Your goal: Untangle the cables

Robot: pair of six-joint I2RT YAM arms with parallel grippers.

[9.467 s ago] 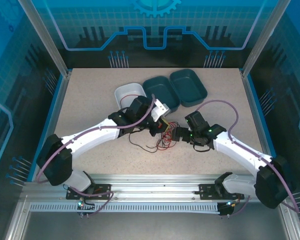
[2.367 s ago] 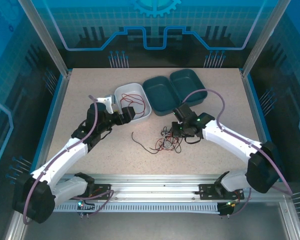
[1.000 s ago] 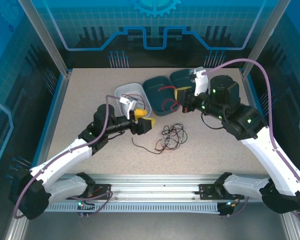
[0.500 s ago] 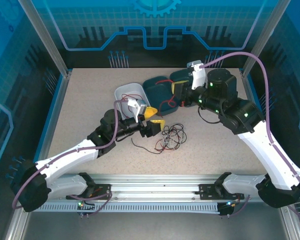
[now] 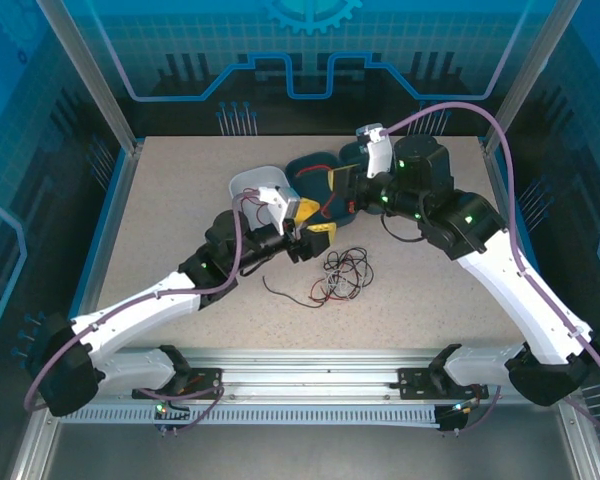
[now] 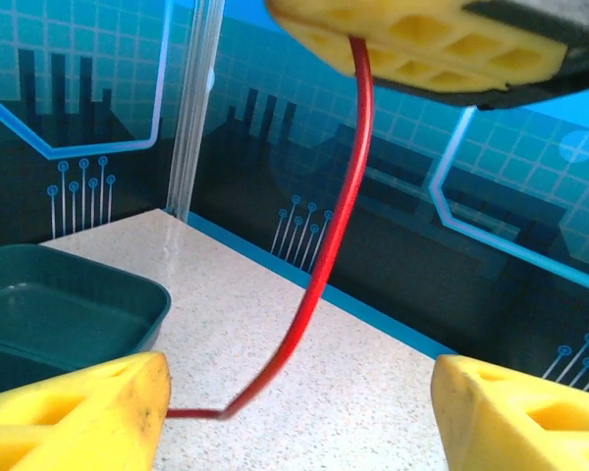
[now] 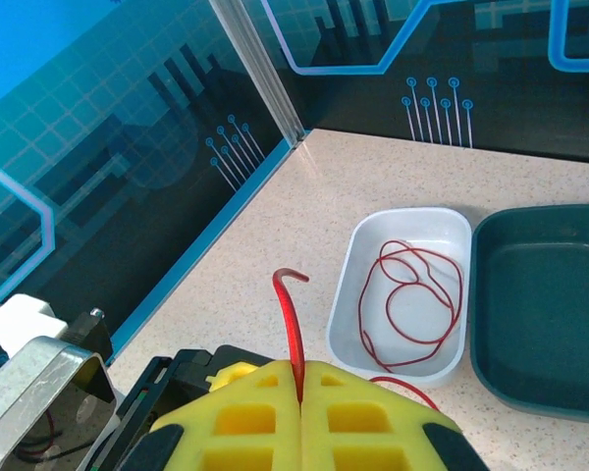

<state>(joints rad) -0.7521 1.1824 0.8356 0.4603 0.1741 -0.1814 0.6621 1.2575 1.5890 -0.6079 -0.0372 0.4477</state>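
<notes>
Your right arm (image 5: 500, 270) arches high over the green tray (image 5: 305, 168) just right of the white tray (image 5: 250, 185). Its right gripper (image 7: 301, 378) is pressed together on a red cable (image 6: 340, 226), which hangs near-upright with its hooked tip pointing up. Your left arm (image 5: 150, 305) stretches high in front of the white tray, the left gripper (image 6: 299, 392) spread around that cable. The tangle of cables (image 5: 342, 275) lies in front and to the right of the white tray.

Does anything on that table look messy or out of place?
Yes. A tangled clump of thin red and black wires lies loose on the table, while another red wire sits coiled inside the white tray.
</notes>
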